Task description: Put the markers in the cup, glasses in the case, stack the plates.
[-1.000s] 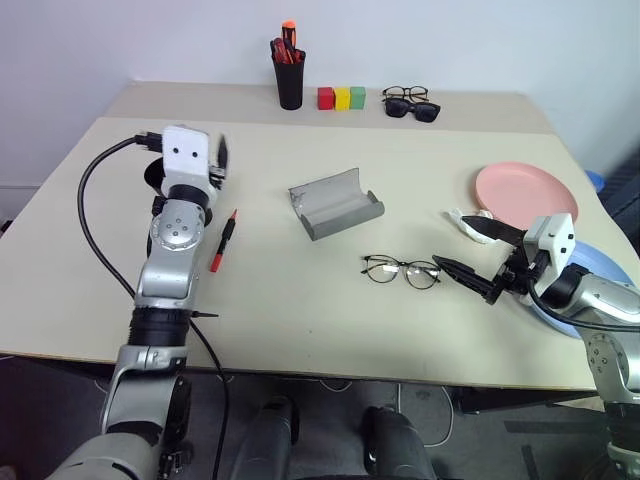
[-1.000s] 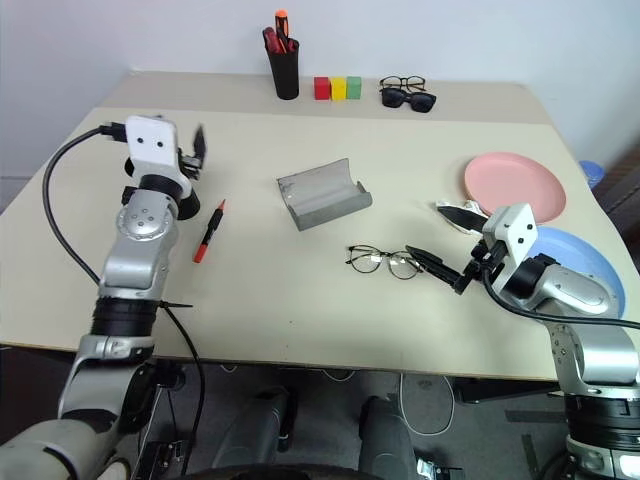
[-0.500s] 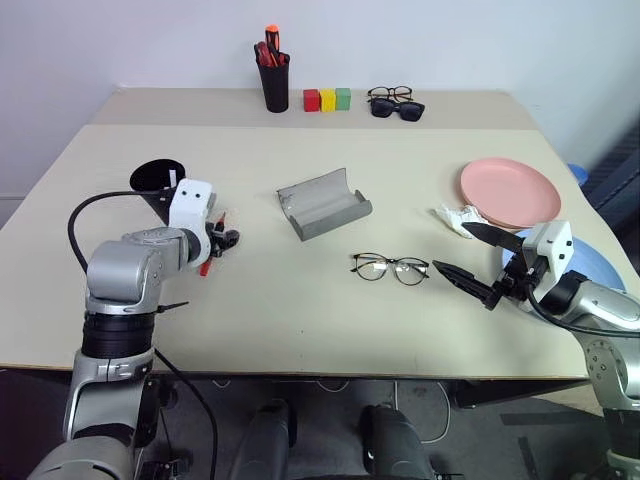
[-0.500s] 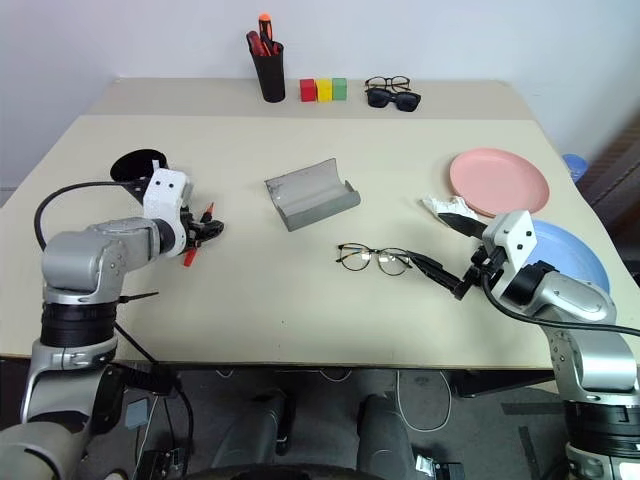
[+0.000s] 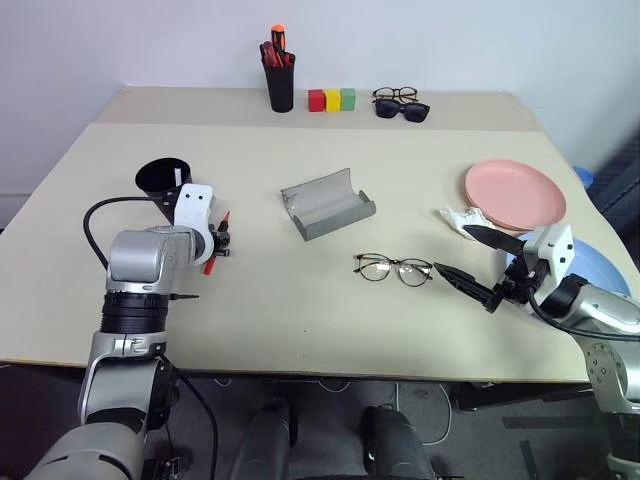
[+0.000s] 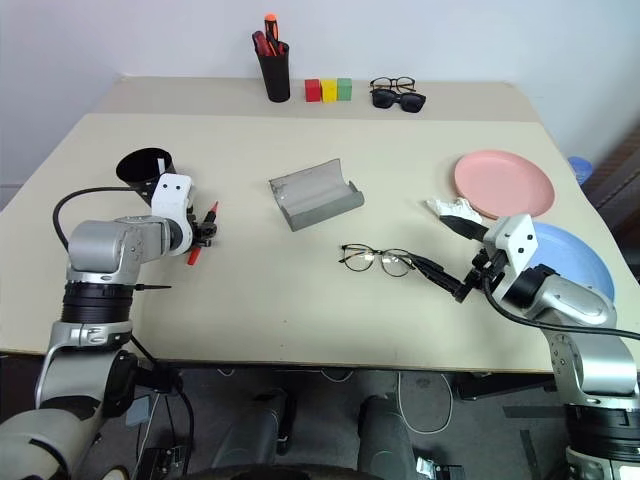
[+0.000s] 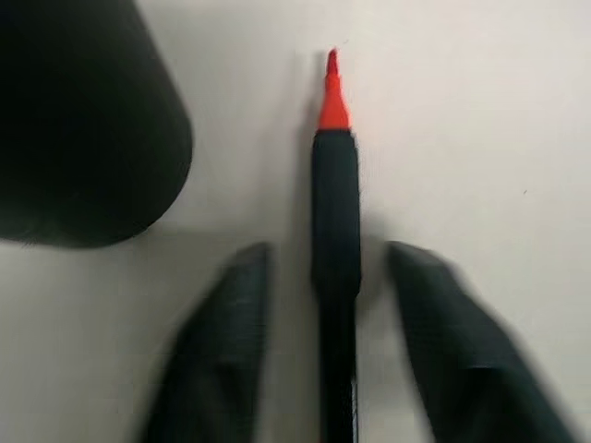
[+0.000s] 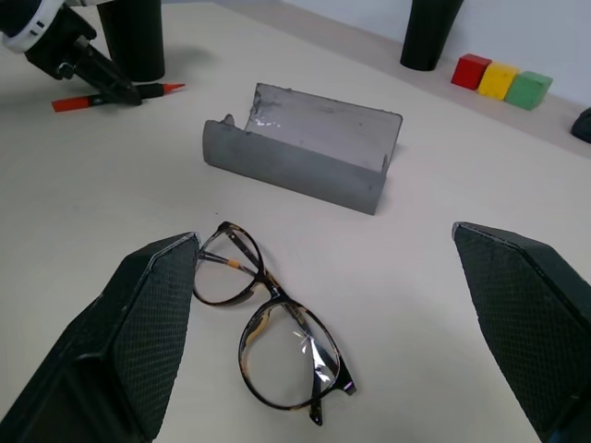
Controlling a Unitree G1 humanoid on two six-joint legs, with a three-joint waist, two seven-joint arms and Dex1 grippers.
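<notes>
Two fingers astride the red marker

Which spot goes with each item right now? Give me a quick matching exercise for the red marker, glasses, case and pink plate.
Things:
1. red marker
2. glasses
3. case
4. pink plate

Places:
A. lying open at the table's middle
B. between the left claw's fingers, beside the cup
C. far right of the table
D. just ahead of the open right claw

Pairs: 1-B, 2-D, 3-A, 4-C
</notes>
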